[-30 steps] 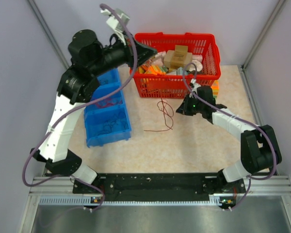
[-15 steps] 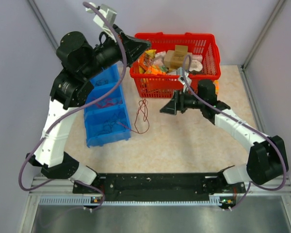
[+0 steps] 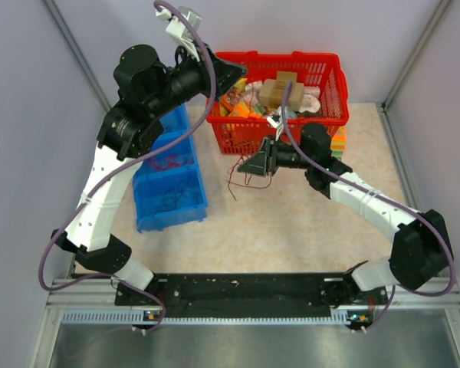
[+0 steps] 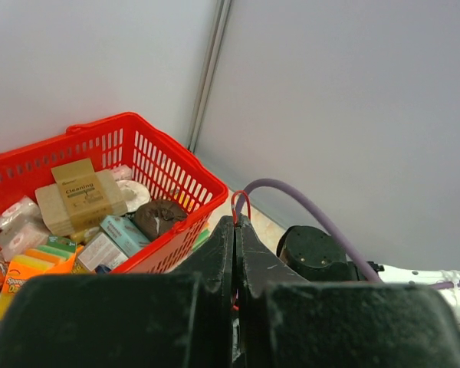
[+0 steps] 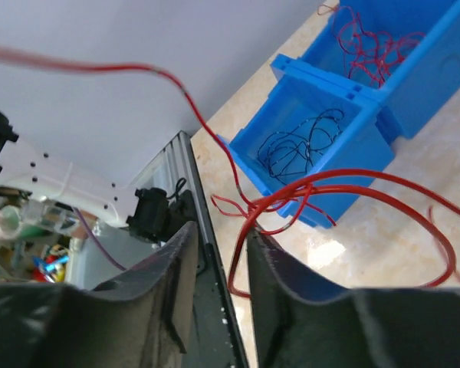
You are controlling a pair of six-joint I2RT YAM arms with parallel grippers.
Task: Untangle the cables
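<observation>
One red basket (image 3: pixel 307 56), one blue compartment bin (image 3: pixel 172 217) and two robot arms (image 3: pixel 100 192) are counted; red cables (image 5: pixel 251 211), possibly two, are tallied.

Lab cell: plain panels (image 3: pixel 31 115), aluminium rail (image 3: pixel 445 287)

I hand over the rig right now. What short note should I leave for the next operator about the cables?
Left gripper: shut on one red wire, held high beside the red basket.
Right gripper: jaws apart, the looped cables pass between them.
Blue bin: red wires in one compartment, dark wires in the next.
Done: one strand drawn out of the bundle, it seems.
Left: the loops are not yet separated.
</observation>
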